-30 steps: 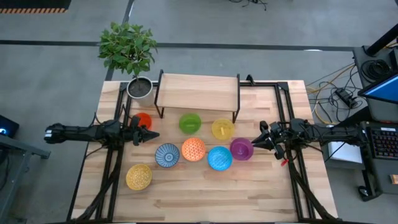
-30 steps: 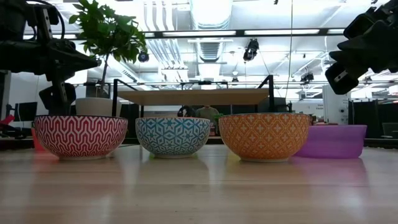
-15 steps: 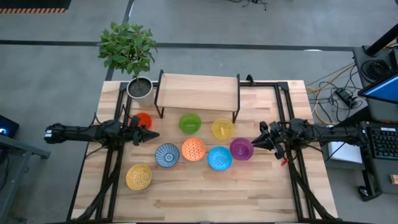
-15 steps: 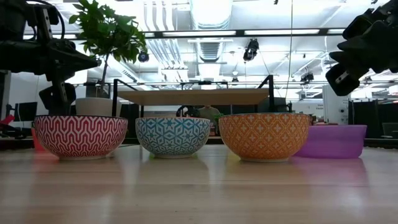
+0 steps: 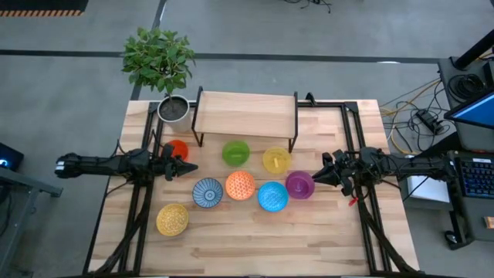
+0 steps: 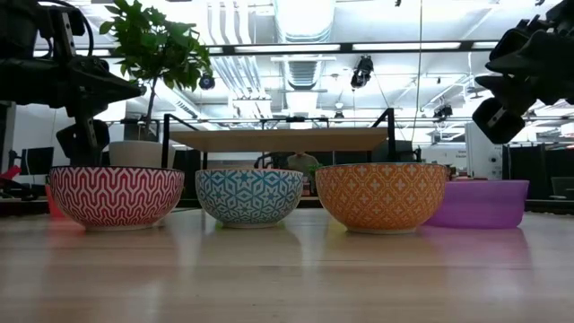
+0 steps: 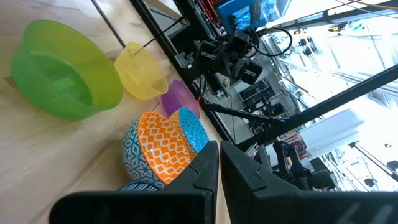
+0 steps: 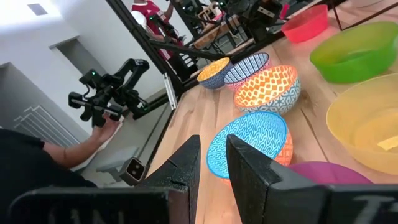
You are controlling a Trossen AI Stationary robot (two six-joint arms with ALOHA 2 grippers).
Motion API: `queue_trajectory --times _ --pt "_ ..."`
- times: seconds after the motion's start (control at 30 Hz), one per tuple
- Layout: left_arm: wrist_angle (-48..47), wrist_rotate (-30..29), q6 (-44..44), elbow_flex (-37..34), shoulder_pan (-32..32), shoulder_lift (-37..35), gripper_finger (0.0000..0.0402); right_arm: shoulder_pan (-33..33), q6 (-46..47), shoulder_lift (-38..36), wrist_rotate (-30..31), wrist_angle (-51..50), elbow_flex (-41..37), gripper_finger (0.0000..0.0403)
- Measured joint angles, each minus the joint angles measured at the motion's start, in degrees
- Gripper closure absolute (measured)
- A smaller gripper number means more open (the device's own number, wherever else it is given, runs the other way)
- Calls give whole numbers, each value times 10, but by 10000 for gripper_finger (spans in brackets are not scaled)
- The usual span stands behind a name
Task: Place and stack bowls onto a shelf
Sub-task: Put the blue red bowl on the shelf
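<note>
Eight bowls stand on their bases on the tabletop in front of the shelf (image 5: 245, 113): red-orange (image 5: 177, 149), green (image 5: 235, 152), yellow (image 5: 276, 161), purple (image 5: 299, 184), bright blue (image 5: 272, 196), orange patterned (image 5: 240, 185), blue-white patterned (image 5: 207, 192) and yellow speckled (image 5: 172, 219). The shelf's board is bare. My left gripper (image 5: 187, 167) hovers beside the red-orange bowl with its fingers shut (image 7: 219, 163). My right gripper (image 5: 316, 177) hovers just right of the purple bowl, with a narrow gap between its fingers (image 8: 213, 160). Both hang above bowl height in the low view.
A potted plant in a grey pot (image 5: 174, 109) stands at the shelf's left end. Black frame rails (image 5: 356, 154) run along both table sides under the arms. Bare wood lies along the near edge (image 5: 255, 247).
My right gripper has tipped a little. The bowls and the left arm have kept still.
</note>
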Motion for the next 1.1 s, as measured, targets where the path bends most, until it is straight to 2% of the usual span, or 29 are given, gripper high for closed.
queue_trajectory --times 0.1,0.2,0.3,0.43,0.53,0.8,0.87,0.97,1.03,1.1 --pt "1 0 -1 0 0 0 402 0 21 0 0 5 0 335" --pt "1 0 -1 0 0 0 402 0 159 0 14 34 0 335" --pt "3 0 -12 -1 0 0 402 0 285 0 59 52 0 335" --pt "17 0 -61 -1 0 0 402 0 368 1 73 53 0 335" --pt "21 0 -75 -1 0 0 402 0 363 1 73 53 0 335" --pt "23 -1 -73 -1 0 0 402 0 280 1 77 53 0 335" --pt "26 -36 -72 -1 0 0 402 0 234 1 106 53 0 335" --pt "28 -87 -65 -1 0 0 402 0 181 1 190 56 0 335" --pt "51 -90 -34 -1 0 0 402 0 163 1 242 60 0 335" --pt "96 -90 5 -1 -2 1 402 0 143 1 261 71 0 335"
